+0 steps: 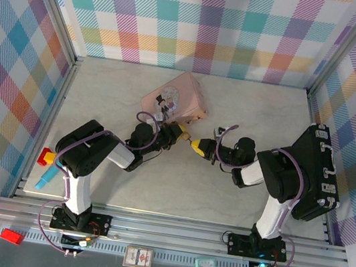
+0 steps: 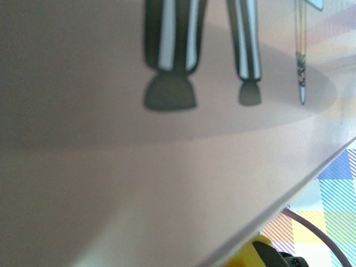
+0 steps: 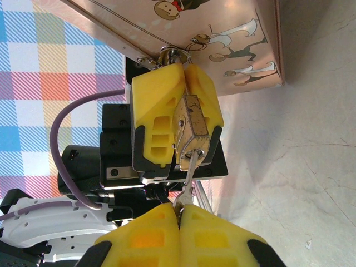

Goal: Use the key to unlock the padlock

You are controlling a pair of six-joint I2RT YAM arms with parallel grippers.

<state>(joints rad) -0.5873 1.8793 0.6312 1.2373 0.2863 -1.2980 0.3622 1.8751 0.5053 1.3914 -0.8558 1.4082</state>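
Observation:
The small brass padlock point(image 3: 192, 125) is clamped between the yellow fingers of my left gripper point(image 3: 184, 72), keyhole end facing the right wrist camera. Its silvery shackle runs up to the latch of the pink tin point(image 3: 222, 33). The thin grey key point(image 3: 188, 173) is pinched at its head by my right gripper point(image 3: 181, 210), and its tip sits in the keyhole. From above, the left gripper point(image 1: 176, 133) and right gripper point(image 1: 198, 145) meet tip to tip just in front of the pink tin point(image 1: 175, 98). Close up in the left wrist view is the tin's lid point(image 2: 167, 167).
A blue pen-like stick point(image 1: 45, 180) and a red block point(image 1: 46, 156) lie at the left edge of the table point(image 1: 222, 195). A black case point(image 1: 317, 172) stands along the right wall. Checked walls enclose the back and both sides.

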